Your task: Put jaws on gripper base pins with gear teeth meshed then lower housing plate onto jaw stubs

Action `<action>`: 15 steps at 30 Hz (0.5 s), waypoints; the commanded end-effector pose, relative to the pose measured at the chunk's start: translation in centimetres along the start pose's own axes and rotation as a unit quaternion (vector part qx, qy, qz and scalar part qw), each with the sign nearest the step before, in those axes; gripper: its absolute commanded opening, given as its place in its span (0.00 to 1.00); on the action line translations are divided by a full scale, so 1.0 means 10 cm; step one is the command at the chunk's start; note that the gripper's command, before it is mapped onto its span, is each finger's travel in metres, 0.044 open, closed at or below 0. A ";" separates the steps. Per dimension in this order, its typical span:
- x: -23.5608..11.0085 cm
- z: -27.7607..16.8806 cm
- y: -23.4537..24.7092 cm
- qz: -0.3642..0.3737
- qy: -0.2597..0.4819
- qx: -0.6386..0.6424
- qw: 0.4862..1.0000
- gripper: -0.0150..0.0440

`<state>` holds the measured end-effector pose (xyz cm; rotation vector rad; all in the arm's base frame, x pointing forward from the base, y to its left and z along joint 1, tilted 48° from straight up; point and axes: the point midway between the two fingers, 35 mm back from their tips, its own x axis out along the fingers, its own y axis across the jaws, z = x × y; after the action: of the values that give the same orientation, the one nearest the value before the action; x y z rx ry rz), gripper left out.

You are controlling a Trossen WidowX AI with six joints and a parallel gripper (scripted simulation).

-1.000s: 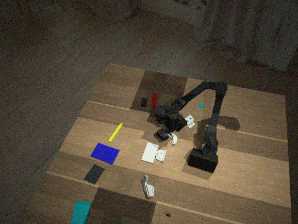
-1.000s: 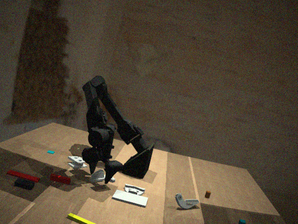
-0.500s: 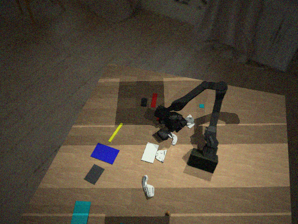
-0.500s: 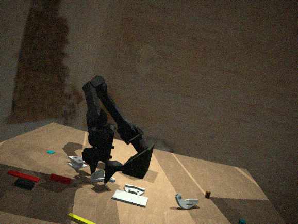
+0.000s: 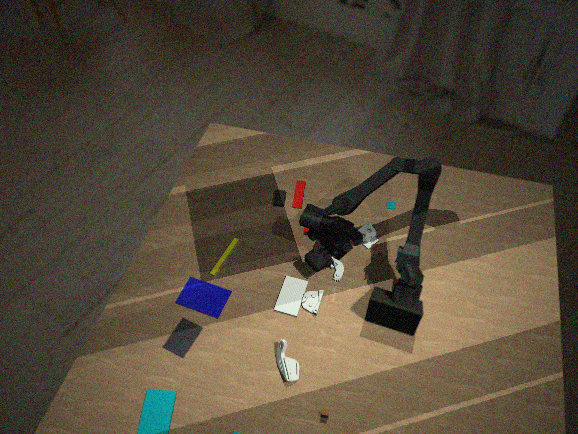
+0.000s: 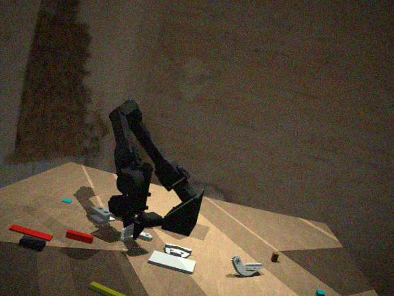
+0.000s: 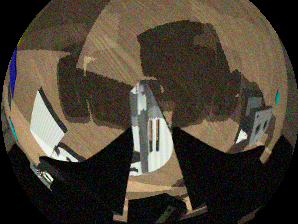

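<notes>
My gripper (image 5: 330,261) (image 6: 132,230) (image 7: 153,132) is low over the table, shut on a white jaw (image 5: 338,271) (image 6: 146,236) (image 7: 165,155), with a fingertip against each side in the wrist view. I cannot tell if the jaw touches the table. The other white jaw (image 5: 289,369) (image 6: 250,270) lies apart. A white slab (image 5: 290,297) (image 6: 172,262) (image 7: 44,122) lies beside a curved white part (image 5: 312,301) (image 6: 177,250). A grey-white piece with two holes (image 5: 369,234) (image 6: 101,213) (image 7: 259,126) is close to the gripper. Which part is the base or the housing plate is unclear.
Red bars (image 5: 299,194) (image 6: 79,236) and a black block (image 5: 279,198) (image 6: 32,243) are beyond the gripper. A yellow bar (image 5: 224,256) (image 6: 107,289), a blue plate (image 5: 204,297), a dark plate (image 5: 183,338) and a teal plate (image 5: 157,412) lie farther off. A small orange block (image 5: 324,414) (image 6: 275,256) is near an edge.
</notes>
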<state>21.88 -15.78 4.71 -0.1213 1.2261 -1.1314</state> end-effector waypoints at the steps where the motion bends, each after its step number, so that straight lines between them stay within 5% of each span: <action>1: 0.00 0.00 0.00 -0.001 0.000 0.000 1.000 0.48; 15: -0.16 0.01 0.02 0.001 0.001 0.000 1.000 0.48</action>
<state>21.82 -15.22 5.02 -0.1236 1.2382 -1.1316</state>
